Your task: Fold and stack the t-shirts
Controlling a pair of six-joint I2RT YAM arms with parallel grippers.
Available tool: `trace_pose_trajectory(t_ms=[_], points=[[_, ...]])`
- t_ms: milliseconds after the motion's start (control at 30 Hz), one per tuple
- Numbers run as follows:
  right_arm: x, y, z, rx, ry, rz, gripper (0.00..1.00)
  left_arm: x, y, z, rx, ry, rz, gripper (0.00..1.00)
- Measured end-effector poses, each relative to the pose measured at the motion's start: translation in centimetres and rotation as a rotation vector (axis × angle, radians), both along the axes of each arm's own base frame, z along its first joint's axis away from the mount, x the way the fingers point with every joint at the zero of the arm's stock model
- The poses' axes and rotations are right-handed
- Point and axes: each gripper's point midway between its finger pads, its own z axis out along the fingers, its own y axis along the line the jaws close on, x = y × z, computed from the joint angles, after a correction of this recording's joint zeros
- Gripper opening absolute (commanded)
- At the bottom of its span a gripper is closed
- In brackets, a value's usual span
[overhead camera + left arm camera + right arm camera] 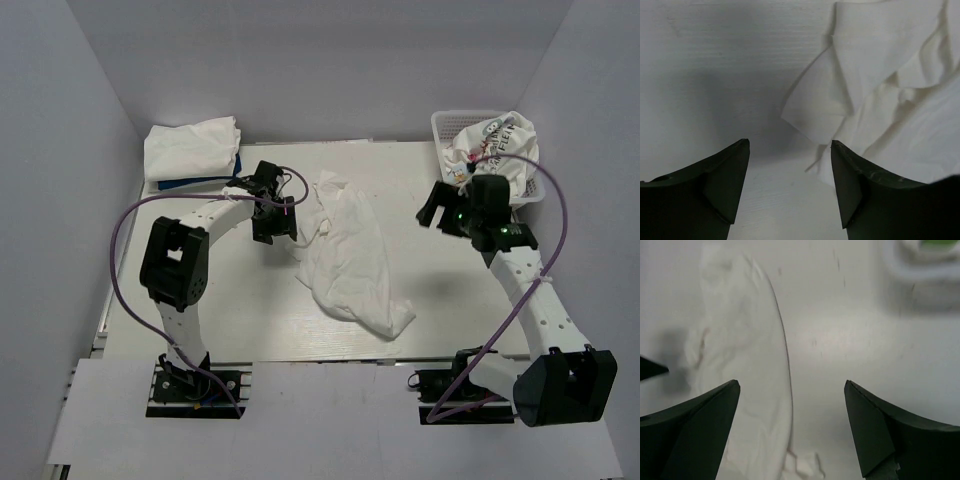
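Observation:
A crumpled white t-shirt (pixel 350 255) lies in the middle of the table; it also shows in the left wrist view (pixel 880 85) and the right wrist view (pixel 745 375). My left gripper (pixel 272 222) is open and empty, low over the table at the shirt's left edge, with a sleeve corner just ahead of the fingers. My right gripper (pixel 437 212) is open and empty, held above the table to the right of the shirt. A folded white t-shirt (pixel 192 147) lies on a dark blue one (pixel 190 183) at the back left. A printed white t-shirt (pixel 497 150) lies in the basket.
A white plastic lattice basket (pixel 452 124) stands at the back right corner, against the wall. Grey walls close the table on the left, back and right. Purple cables loop from both arms.

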Motion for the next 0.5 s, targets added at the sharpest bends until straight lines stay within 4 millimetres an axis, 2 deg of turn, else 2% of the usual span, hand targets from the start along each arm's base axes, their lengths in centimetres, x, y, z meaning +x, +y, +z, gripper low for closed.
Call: trace_pose_trajectory(t_ms=[67,133,233,400,467,500], points=[[-3.3,0.8,-4.9,0.012,0.16,0.028,0.9,0.1,-0.1,-1.6,0.049,0.026,-0.008,0.73],[-6.7,1.4,-8.2,0.02,0.279,0.051,0.9,-0.3,-0.1,-2.9,0.086,0.05,-0.018,0.73],[-10.8,2.2,-10.8,0.026,0.391,0.091,0.9,-0.7,-0.1,-3.8,0.119,0.065,-0.025,0.69],[-16.1,3.4,-15.6,0.028,0.566,0.172,0.9,-0.5,-0.4,-5.1,0.165,0.064,-0.039,0.61],[-17.9,3.9,-17.1,0.028,0.628,0.212,0.9,0.0,-0.9,-5.1,0.163,0.05,-0.044,0.52],[-18.4,4.3,-17.3,0.031,0.644,0.235,0.9,0.2,-1.2,-5.1,0.159,0.043,-0.048,0.39]])
